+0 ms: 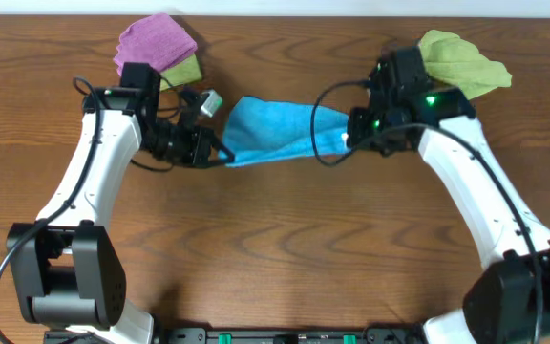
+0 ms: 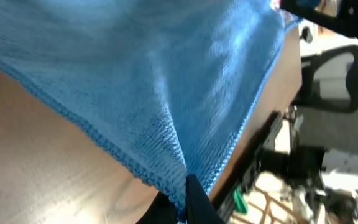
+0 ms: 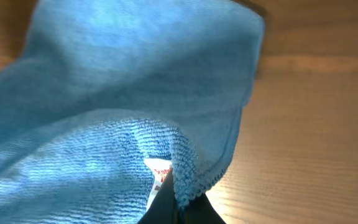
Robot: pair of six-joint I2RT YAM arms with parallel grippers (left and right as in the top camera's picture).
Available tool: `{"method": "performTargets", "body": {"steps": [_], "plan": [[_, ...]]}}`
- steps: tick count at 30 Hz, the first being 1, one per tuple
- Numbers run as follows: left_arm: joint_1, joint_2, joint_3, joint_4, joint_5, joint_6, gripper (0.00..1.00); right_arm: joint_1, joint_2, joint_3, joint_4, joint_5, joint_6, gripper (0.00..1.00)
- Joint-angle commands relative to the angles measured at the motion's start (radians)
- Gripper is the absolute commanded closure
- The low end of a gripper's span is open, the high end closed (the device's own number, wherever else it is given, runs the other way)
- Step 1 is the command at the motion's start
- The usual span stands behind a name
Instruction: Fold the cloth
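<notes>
Though creased, cloth (image 1: 275, 129) lengthwise left-right.

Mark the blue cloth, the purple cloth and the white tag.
blue cloth (image 1: 275, 129), overhead view, middle of its span
purple cloth (image 1: 156, 43), overhead view, centre of its top
white tag (image 3: 155, 177), right wrist view, its visible face

Left pincer (image 1: 220, 151) and right pincer (image 1: 344, 141) both pinched closed, seemingly lifted.

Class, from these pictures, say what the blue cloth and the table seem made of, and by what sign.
The blue cloth looks like matte microfibre or terry: fine looped pile, stitched hem. The table looks like wood or wood-look laminate, smooth, slightly glossy: brown grain, light glare.
</notes>
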State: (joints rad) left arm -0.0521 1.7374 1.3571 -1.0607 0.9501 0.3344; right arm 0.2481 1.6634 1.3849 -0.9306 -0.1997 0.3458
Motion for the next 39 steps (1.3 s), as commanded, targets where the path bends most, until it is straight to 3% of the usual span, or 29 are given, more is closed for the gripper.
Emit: {"method": "performTargets", "body": {"steps": [1, 8, 16, 24, 28, 39], "plan": [[0.007, -0.019, -0.080, -0.016, -0.018, 0.094, 0.94, 0.008, -0.097, -0.109, 0.029, -0.003, -0.026, 0.99], [0.006, -0.019, -0.244, -0.005, -0.014, 0.112, 0.94, 0.008, -0.301, -0.397, 0.120, -0.050, -0.024, 0.98], [0.006, -0.019, -0.361, 0.004, -0.010, 0.142, 0.94, 0.045, -0.443, -0.684, 0.180, -0.078, 0.079, 0.99], [0.006, -0.068, -0.496, 0.066, 0.047, 0.153, 0.94, 0.075, -0.499, -0.780, 0.201, -0.057, 0.122, 0.99], [0.006, -0.116, -0.502, 0.125, 0.045, 0.072, 0.94, 0.075, -0.500, -0.780, 0.268, -0.050, 0.140, 0.98], [0.006, -0.150, -0.502, 0.536, 0.034, -0.351, 0.94, 0.075, -0.498, -0.780, 0.547, 0.121, 0.208, 0.98]]}}
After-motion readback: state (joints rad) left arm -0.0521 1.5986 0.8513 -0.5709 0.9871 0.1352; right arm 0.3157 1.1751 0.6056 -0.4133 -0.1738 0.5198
